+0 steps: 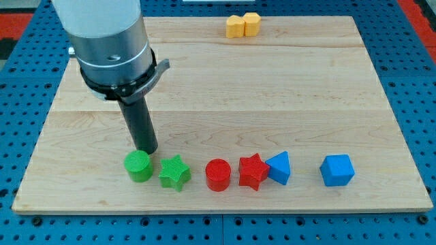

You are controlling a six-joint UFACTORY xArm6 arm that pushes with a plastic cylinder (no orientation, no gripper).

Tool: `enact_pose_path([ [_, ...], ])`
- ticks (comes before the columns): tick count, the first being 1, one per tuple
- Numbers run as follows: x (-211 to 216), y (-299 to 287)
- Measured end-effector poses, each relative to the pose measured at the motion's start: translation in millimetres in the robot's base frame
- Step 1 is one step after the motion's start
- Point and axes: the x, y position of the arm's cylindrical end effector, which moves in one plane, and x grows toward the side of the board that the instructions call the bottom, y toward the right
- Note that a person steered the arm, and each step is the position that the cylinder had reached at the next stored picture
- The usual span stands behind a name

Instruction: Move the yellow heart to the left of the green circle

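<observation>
Two yellow blocks touch each other at the view's top edge of the wooden board (pixel 204 82): the left one (pixel 235 26) and the right one (pixel 252 23). I cannot tell which of them is the heart. The green circle (pixel 138 166) stands near the view's bottom left. My tip (pixel 145 151) is just above the green circle's top right edge, touching it or nearly so. The tip is far from the yellow blocks.
A row runs rightward from the green circle near the view's bottom: a green star (pixel 175 172), a red circle (pixel 219 175), a red star (pixel 253 171) touching a blue triangle (pixel 279 168), and a blue cube (pixel 337 170).
</observation>
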Motion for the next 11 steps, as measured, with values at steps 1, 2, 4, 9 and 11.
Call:
enact_pose_path([
  [1, 9, 0],
  [2, -63, 3],
  [4, -177, 125],
  [9, -332, 188],
  [11, -299, 170],
])
